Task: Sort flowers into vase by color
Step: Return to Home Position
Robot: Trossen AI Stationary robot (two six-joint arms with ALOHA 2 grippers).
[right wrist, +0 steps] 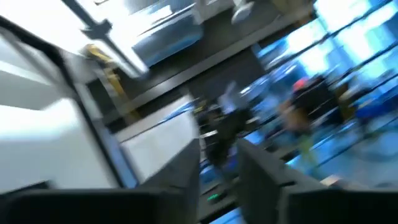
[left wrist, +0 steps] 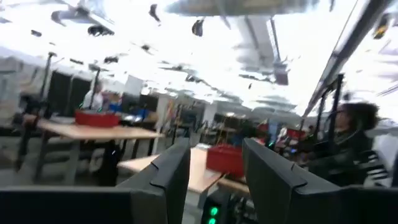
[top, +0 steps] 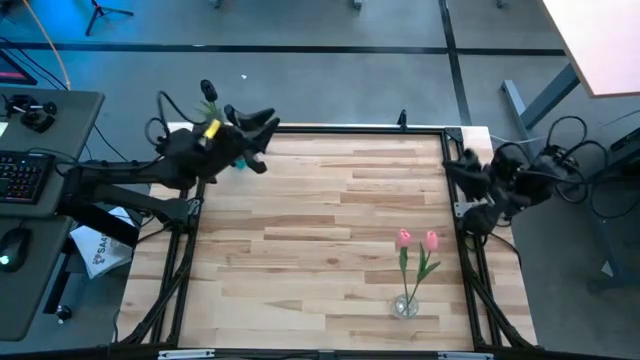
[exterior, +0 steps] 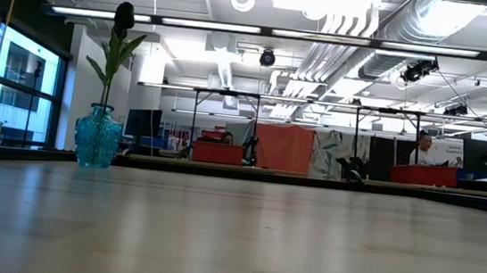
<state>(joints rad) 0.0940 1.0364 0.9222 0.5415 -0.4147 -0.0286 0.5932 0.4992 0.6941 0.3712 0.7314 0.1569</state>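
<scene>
A dark tulip (top: 207, 90) stands upright in a blue glass vase (exterior: 98, 137) near the table's far left corner; the low view shows its dark head (exterior: 124, 14) and green leaves. In the high view my left arm covers most of this vase (top: 240, 163). Two pink tulips (top: 417, 240) stand in a clear vase (top: 405, 305) near the near right. My left gripper (top: 268, 125) hovers open just right of the blue vase, holding nothing; its wrist view (left wrist: 214, 171) looks into the room. My right gripper (top: 452, 165) is closing at the table's right edge (right wrist: 217, 171).
The wooden table top (top: 320, 220) lies bare between the two vases. A black frame rail (top: 350, 130) runs along the far edge. A keyboard and mouse desk (top: 30, 180) stands left of the table. People sit at desks in the room behind (exterior: 421, 149).
</scene>
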